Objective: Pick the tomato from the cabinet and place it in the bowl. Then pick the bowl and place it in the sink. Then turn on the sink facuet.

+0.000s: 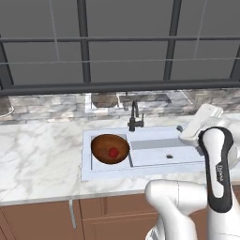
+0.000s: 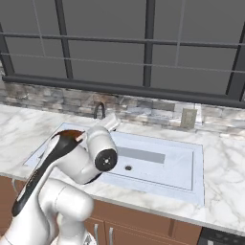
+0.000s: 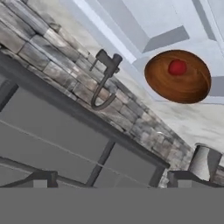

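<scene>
A marble counter (image 1: 42, 154) runs beneath a dark-framed window (image 1: 84, 42), backed by a low wall of grey stone tiles (image 1: 47, 105), with wooden cupboards (image 1: 108, 218) below the counter's near edge and a wall outlet (image 2: 188, 118) set in the tiles to the right.

The pale sink (image 1: 154, 159) lies sunk in the counter, its long side running left to right. The small basin is at the left and the larger one, with its drain hole (image 1: 169, 156), at the right.

The dark faucet (image 1: 134, 117) stands upright at the far rim, between the two basins. In the hand view its curved spout loops out in front of the stone tiles.

The wooden bowl (image 1: 110, 148) sits upright in the small left basin, mouth up, and nearly spans it. The tomato (image 1: 113, 152) rests inside, near the middle of the bowl's floor.

The white arm bends over the near right part of the sink, partly blocking the large basin in both base views. Its hand is raised above the large basin of the sink, well apart from bowl and faucet. The gripper (image 3: 109, 179) has its jaws spread wide, with nothing between the dark fingertips (image 3: 41, 178).
</scene>
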Motion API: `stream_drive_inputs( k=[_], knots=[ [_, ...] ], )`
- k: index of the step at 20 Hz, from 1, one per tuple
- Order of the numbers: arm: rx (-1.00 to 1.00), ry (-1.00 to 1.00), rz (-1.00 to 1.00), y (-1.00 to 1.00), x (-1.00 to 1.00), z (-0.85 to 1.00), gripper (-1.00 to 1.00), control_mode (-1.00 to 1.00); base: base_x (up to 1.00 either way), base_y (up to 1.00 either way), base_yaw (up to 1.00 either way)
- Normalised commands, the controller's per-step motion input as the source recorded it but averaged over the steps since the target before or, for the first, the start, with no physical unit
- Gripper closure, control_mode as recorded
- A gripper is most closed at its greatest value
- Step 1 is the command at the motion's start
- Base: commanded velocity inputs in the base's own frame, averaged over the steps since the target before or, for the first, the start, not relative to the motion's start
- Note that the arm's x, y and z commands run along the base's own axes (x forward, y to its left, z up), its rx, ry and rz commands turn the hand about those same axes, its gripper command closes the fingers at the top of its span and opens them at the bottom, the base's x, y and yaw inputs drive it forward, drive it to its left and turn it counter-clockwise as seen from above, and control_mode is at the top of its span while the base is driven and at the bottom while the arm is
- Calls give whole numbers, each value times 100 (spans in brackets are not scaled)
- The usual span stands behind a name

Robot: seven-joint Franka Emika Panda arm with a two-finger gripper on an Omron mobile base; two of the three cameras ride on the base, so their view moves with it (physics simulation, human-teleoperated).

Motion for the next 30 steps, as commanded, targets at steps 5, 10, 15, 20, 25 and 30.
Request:
stream_drive_inputs(
  k=[5,10,15,20,25,30],
  knots=[
    [31,13,0,0,77,-17,-100,-100,0,0,0],
    [35,3,0,-3,67,-39,-100,-100,0,0,0],
    [20,-1,0,0,59,-55,-100,-100,0,0,0],
    [3,-1,0,1,47,-14,-100,-100,0,0,0],
    [0,0,0,0,33,-12,-100,-100,0,0,0],
    [0,0,0,0,31,-17,-100,-100,0,0,0]
  ],
)
